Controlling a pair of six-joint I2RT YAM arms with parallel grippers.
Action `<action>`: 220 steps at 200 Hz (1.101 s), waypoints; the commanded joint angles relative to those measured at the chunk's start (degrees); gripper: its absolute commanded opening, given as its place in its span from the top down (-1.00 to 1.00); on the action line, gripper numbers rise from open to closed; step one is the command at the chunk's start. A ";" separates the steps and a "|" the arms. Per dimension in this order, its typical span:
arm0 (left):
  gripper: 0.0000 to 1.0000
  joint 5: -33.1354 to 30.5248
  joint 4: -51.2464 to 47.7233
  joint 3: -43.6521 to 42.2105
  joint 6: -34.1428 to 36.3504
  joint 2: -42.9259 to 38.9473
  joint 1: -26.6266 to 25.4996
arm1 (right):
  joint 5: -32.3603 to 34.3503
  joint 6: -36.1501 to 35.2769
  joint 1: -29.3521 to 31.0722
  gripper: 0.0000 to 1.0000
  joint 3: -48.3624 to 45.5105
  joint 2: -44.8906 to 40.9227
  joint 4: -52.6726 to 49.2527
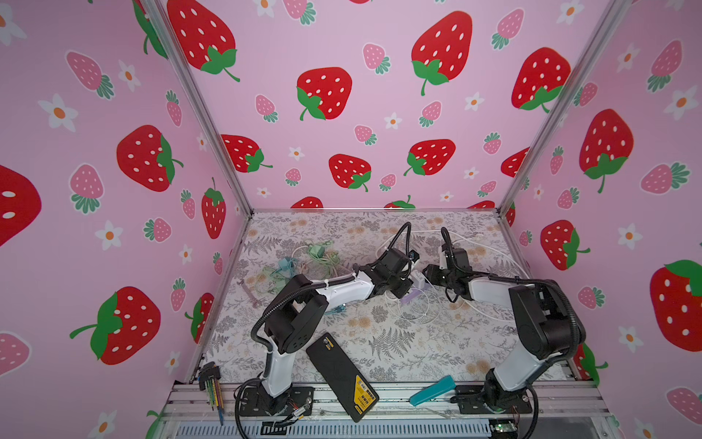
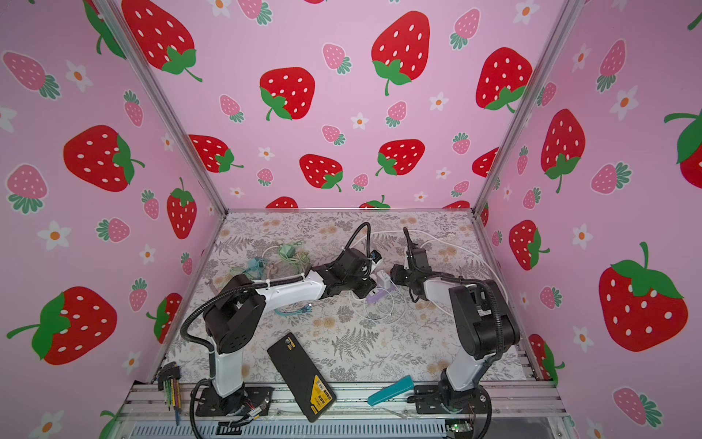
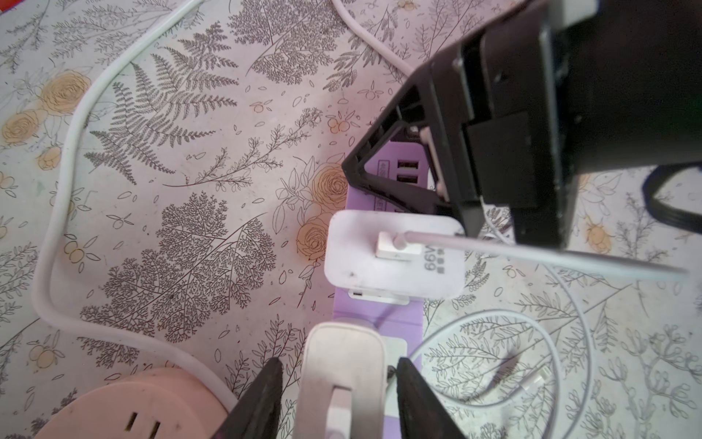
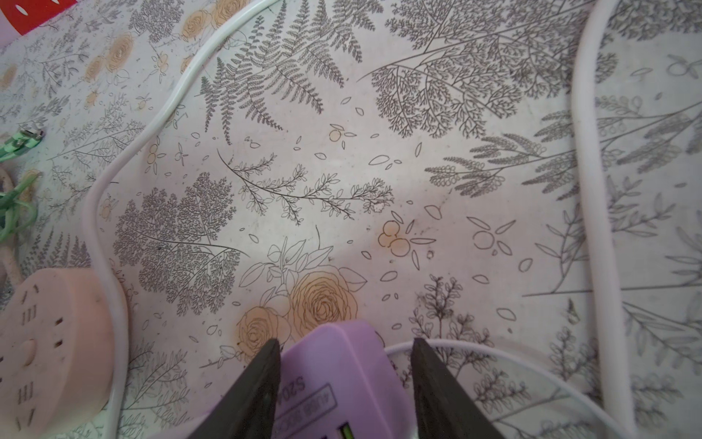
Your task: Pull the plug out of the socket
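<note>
The socket is a purple power strip point(image 1: 407, 298) point(image 2: 374, 297) lying mid-table in both top views. A white plug point(image 3: 342, 357) stands in it, and my left gripper point(image 3: 340, 374) straddles this plug, open, with a thin gap at each fingertip. A second white charger point(image 3: 395, 254) with a USB lead sits further along the strip. My right gripper point(image 4: 345, 346) is open around the strip's end point(image 4: 334, 368). One finger lies against the strip and the other stands slightly off it. One of its fingers point(image 3: 364, 167) shows in the left wrist view.
A pink round socket block point(image 3: 125, 406) point(image 4: 49, 342) lies close by, and a thick white cable point(image 4: 592, 190) curves around it. Thin white cable loops point(image 1: 412, 309) lie by the strip. Green and blue cables point(image 1: 304, 262) are tangled at the left. A black case point(image 1: 342, 376), a teal tool point(image 1: 433, 389) and hex keys point(image 1: 211, 380) line the front edge.
</note>
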 commanded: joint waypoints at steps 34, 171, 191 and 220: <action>0.23 2.04 -2.06 2.48 0.21 0.48 0.01 | -0.28 -0.06 0.40 -0.04 0.25 1.65 -3.88; 0.39 1.03 -4.76 5.09 2.24 0.91 0.00 | -1.59 -1.75 -0.03 0.05 4.14 3.78 -10.84; 0.44 0.73 -5.46 5.64 2.50 1.26 -0.07 | -2.08 -1.10 -0.50 -0.01 5.03 3.60 -12.77; 0.51 -0.33 -5.56 5.73 2.97 1.60 -0.32 | -3.07 -0.39 -0.82 -0.01 3.50 2.58 -12.69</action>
